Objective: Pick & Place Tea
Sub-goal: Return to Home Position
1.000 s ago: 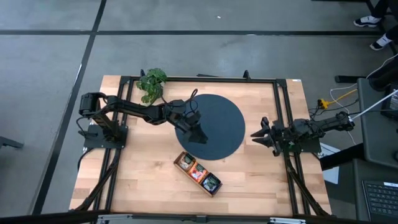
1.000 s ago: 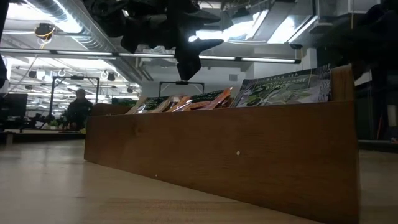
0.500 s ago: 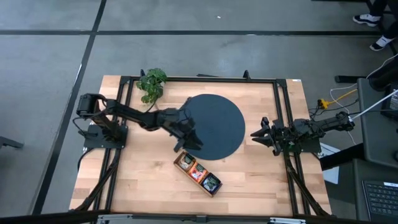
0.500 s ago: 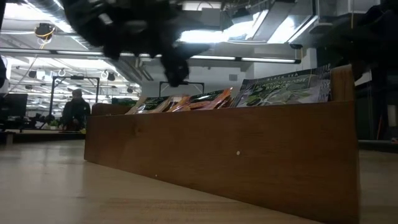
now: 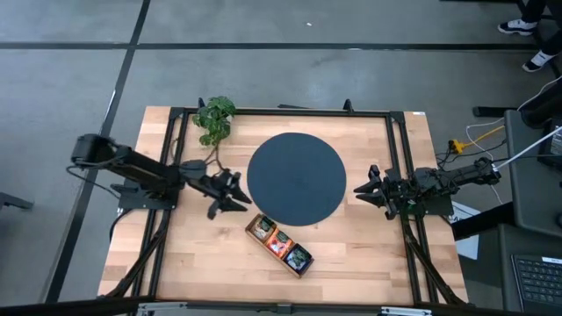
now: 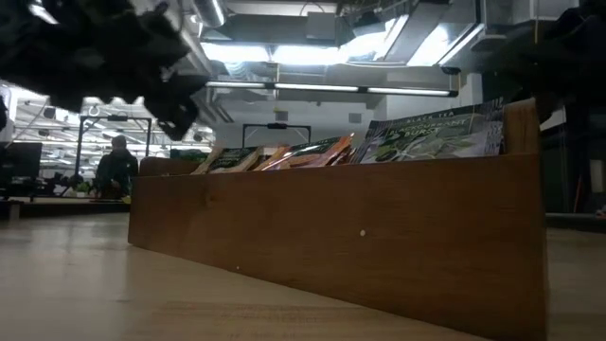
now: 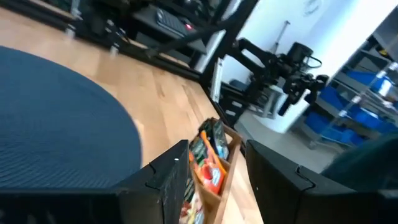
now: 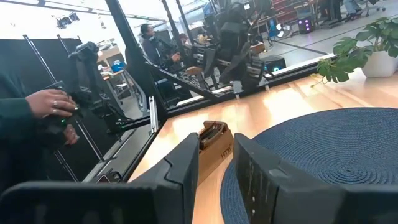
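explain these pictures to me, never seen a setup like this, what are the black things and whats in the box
Two robot arms work at a wooden table. One picture looks straight down, one looks level across the tabletop, and two come from cameras on the arms' wrists. The left gripper and right gripper are two-finger claws; both are open and hold nothing. On the table lie a dark round mat, a plant and a wooden tray whose three sections hold tea sachets.

Grey concrete floor (image 5: pixel 61 96) crossed by dark lines surrounds the wooden surface (image 5: pixel 202 254), a keyboard (image 5: pixel 537 279) sits at four o'clock, and long strip lights (image 6: pixel 284 87) hang overhead.
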